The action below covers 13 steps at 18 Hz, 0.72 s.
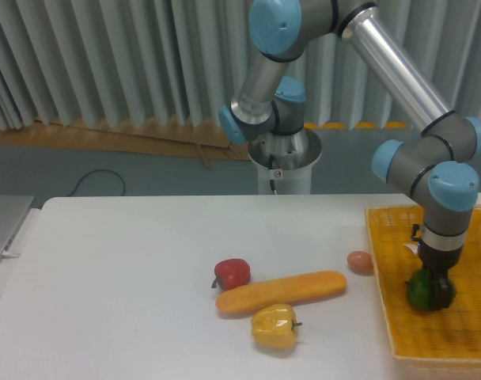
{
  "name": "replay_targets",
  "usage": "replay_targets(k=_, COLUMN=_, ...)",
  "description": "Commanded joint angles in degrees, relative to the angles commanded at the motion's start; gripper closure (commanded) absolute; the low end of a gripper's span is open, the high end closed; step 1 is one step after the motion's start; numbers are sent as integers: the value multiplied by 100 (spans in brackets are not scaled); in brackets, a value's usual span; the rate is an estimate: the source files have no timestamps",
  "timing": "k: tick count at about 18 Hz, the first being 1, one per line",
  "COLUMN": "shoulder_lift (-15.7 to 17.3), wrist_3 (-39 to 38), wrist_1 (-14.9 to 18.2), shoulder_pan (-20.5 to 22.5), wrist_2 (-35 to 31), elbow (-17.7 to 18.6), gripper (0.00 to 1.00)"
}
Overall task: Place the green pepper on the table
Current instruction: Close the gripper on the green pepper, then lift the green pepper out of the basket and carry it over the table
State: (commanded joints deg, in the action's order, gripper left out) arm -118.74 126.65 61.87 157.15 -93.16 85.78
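The green pepper (417, 291) lies inside the yellow woven basket (383, 261) at the right edge of the white table (130, 277). My gripper (435, 294) points straight down into the basket. Its dark fingers (441, 291) are low around the pepper's right part and appear shut on it. The pepper still rests on the basket floor. The far finger is hidden behind the pepper and the wrist.
On the table left of the basket lie a small red pepper (232, 273), a long orange vegetable (281, 291), a yellow bell pepper (274, 326) and a small reddish round item (359, 262). The basket's raised rim stands between the pepper and the table. The robot base (284, 158) stands behind the table.
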Motion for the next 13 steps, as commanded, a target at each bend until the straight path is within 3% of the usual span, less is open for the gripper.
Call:
replay_targets(k=1, shoulder_lift=-9, wrist_3=-18, wrist_1=-9, shoulder_pan=-9, wrist_2=-9, elbow=0, gripper=49)
replay_targets(k=4, shoulder_lift=-26, wrist_3=-18, wrist_1=-9, shoulder_pan=-9, wrist_2=-35, elbow=0, gripper=56)
replay_targets(k=7, shoulder_lift=9, wrist_3=-114, wrist_1=0, shoulder_pan=-9, wrist_2=-35, elbow=-26, gripper=57)
replay_targets(k=10, shoulder_lift=157, wrist_3=-1052, wrist_1=44, shoulder_pan=-236, wrist_2=-18, elbow=-53, gripper=57)
replay_targets(k=13, shoulder_lift=438, wrist_3=-1309, wrist_1=376, shoulder_pan=-465, wrist_2=9, elbow=-9, gripper=57)
